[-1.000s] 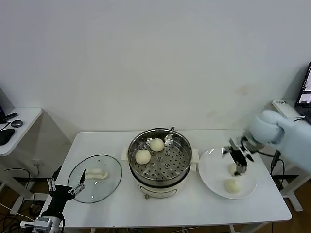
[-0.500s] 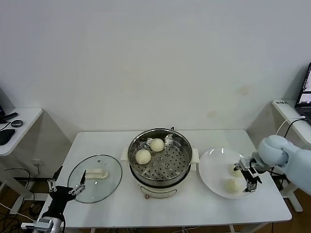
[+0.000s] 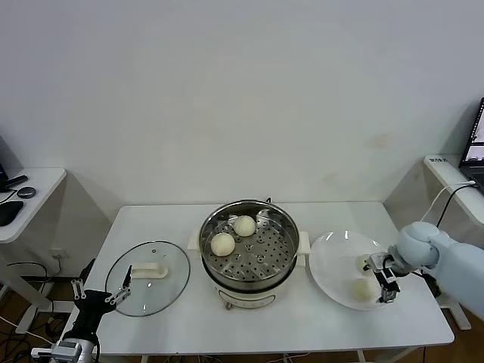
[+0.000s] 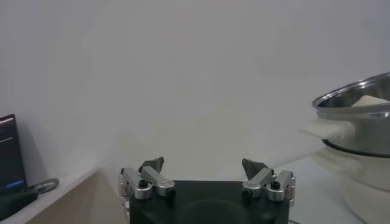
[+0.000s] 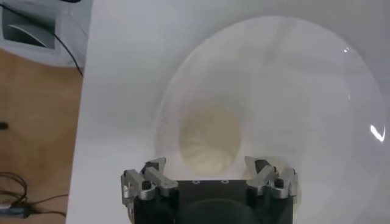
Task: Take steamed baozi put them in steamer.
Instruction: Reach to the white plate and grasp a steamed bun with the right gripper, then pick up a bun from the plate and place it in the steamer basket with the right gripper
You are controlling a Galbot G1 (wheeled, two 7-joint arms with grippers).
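Note:
The steamer stands mid-table with two steamed baozi on its perforated tray. Two more baozi lie on the white plate to its right. My right gripper is low over the plate's right side, open, just beside them. In the right wrist view one baozi lies on the plate just ahead of the open right gripper, untouched. My left gripper is parked open off the table's front left corner. It shows as the open left gripper, with the steamer far off.
A glass lid with a white handle lies flat on the table left of the steamer. A side desk stands at far left. A shelf with a laptop is at far right. The table's front edge is close to the plate.
My right gripper has moved from above the far baozi on the plate down and to the plate's right side, still open. The left arm has barely moved.

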